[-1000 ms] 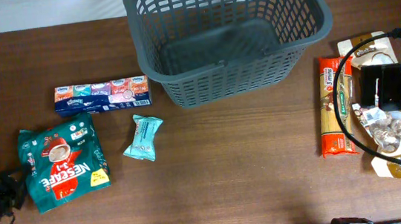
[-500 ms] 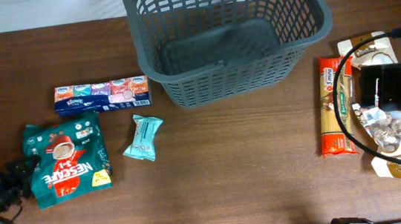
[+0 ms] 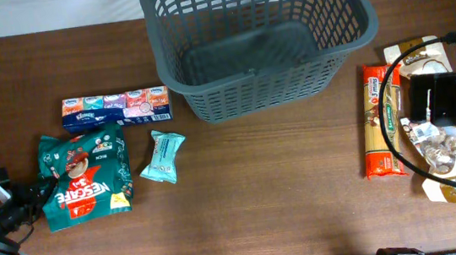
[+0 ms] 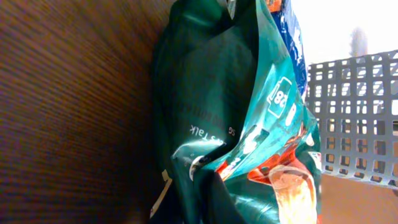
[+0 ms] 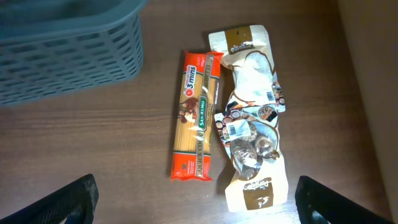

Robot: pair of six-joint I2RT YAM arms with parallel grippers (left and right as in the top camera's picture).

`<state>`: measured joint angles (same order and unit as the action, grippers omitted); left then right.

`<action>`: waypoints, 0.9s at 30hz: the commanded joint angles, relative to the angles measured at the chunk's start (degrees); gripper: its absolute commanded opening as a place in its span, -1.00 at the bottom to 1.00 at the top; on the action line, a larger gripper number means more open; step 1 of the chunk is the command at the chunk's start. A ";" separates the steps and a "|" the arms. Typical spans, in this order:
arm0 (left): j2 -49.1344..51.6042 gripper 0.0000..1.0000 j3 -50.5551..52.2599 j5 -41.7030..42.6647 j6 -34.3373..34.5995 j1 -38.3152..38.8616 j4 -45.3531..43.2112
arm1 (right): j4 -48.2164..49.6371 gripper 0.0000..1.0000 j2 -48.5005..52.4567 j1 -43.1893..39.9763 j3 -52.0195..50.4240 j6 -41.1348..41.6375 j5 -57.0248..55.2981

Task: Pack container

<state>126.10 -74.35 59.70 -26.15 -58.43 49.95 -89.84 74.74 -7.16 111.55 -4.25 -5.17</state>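
The container (image 3: 258, 90), a big dark grey slotted basket, stands empty at the back centre and also shows as a lattice wall (image 4: 360, 112) in the left wrist view. A green Nescafe packet (image 3: 85, 181) lies at the left. My left gripper (image 3: 36, 201) is at its left edge, shut on the crumpled foil (image 4: 217, 124), which fills the left wrist view and hides the jaws. My right gripper (image 5: 196, 202) hangs open above an orange spaghetti packet (image 5: 198, 115) and a cream pouch (image 5: 252, 118), touching neither.
A blue tissue multipack (image 3: 116, 109) lies behind the Nescafe packet, and a small teal packet (image 3: 162, 156) lies to its right. The spaghetti (image 3: 383, 120) and pouch (image 3: 448, 164) sit at the right, partly under the right arm and its cable. The basket's corner (image 5: 62, 56) is close to the spaghetti.
My left gripper has closed on the Nescafe packet's left edge. The packet has slid to the right with it, nearer the teal packet. The right arm has not moved.
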 commanded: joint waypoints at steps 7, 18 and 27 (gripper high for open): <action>1.09 -0.97 0.37 -2.29 -0.52 0.44 1.49 | 0.02 0.98 -0.33 -0.37 0.96 0.66 -1.11; -8.15 -0.97 -0.57 -2.32 2.47 0.44 1.64 | 0.02 0.98 -0.33 -0.37 0.96 0.66 -1.11; -22.64 -0.96 -1.18 -2.38 5.92 1.38 1.70 | 0.02 0.98 -0.33 -0.37 0.96 0.66 -1.11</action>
<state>110.54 -74.37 55.20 -22.59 -57.91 51.66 -89.82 74.74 -7.16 111.55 -4.25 -5.17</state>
